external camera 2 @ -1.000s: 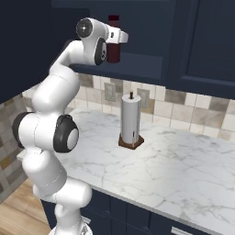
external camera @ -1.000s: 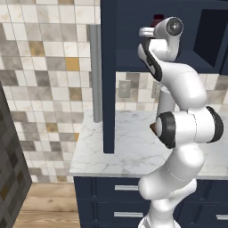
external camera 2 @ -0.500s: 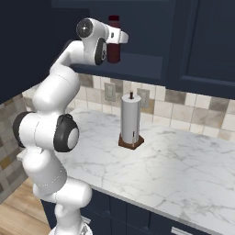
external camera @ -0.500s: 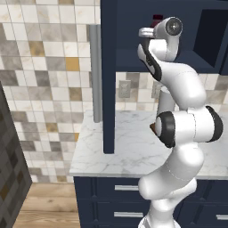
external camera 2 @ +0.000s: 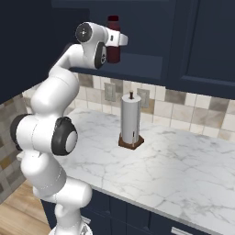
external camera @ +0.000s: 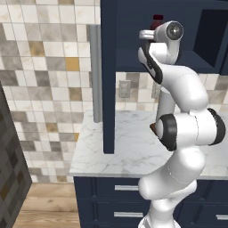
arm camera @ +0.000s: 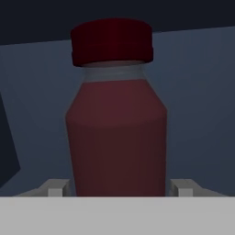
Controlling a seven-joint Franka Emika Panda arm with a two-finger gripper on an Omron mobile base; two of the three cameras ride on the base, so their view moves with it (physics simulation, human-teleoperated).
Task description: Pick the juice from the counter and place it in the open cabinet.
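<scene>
The juice (external camera 2: 113,39) is a slim maroon bottle with a red cap, standing upright in the open cabinet (external camera 2: 144,32), well above the counter (external camera 2: 183,170). My gripper (external camera 2: 114,48) is raised to shelf height and open around the bottle's lower body. In the hand view the juice (arm camera: 117,128) stands close before the camera against the dark cabinet interior, with a fingertip (arm camera: 56,188) just clear of each side. From the left, the cap of the juice (external camera: 157,19) peeks over my hand inside the open cabinet (external camera: 133,40).
The navy cabinet door (external camera: 108,75) stands swung open, edge-on, left of my arm. A white paper-towel roll (external camera 2: 130,117) on a brown base stands on the counter below the cabinet. Closed navy wall cabinets (external camera 2: 206,41) are to the right. Navy drawers (external camera: 111,187) sit under the counter (external camera: 129,147).
</scene>
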